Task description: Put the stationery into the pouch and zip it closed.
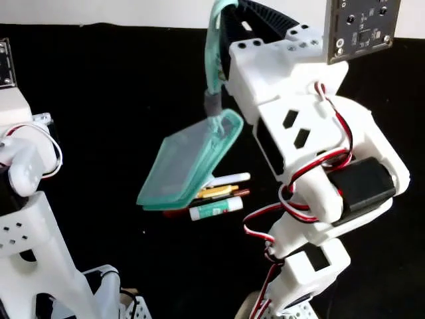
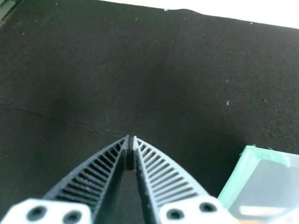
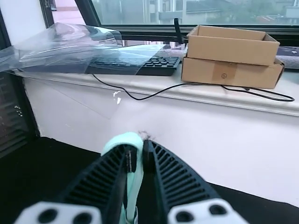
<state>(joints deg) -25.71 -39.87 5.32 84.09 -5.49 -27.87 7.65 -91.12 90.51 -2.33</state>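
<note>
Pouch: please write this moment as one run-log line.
right claw: shut on pouch strap | pouch: hanging | stationery: below pouch | left claw: shut, empty

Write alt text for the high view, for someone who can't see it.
The right arm's hand pinches the teal loop strap of a translucent teal zip pouch, holding it tilted over a cluster of pens and a white glue stick on the black table.

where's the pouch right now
High view: the pouch hangs by its strap from the right claw near mid-table, its lower edge over the pens and glue stick.
</note>
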